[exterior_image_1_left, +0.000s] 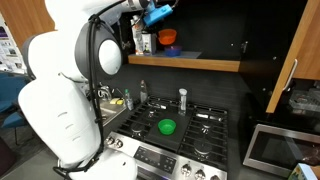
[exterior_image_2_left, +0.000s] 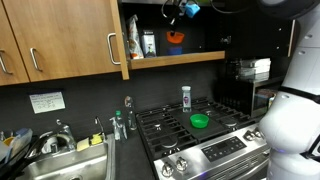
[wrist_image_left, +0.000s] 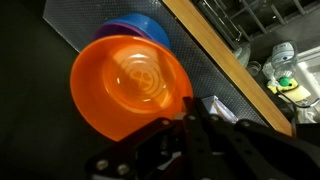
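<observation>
While my claw (wrist_image_left: 190, 114) grips the rim of the orange bowl (wrist_image_left: 128, 88) near the shelf (wrist_image_left: 212, 45) front edge, I see its jaws pressed together

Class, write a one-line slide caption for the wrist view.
Gripper shut on the rim of an orange bowl that overlaps a blue bowl on a wood-edged shelf.

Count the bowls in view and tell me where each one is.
3. A green bowl sits on the stove grates. An orange bowl is up at the shelf by the claw, with a blue bowl partly hidden behind it. More may be hidden.
</observation>
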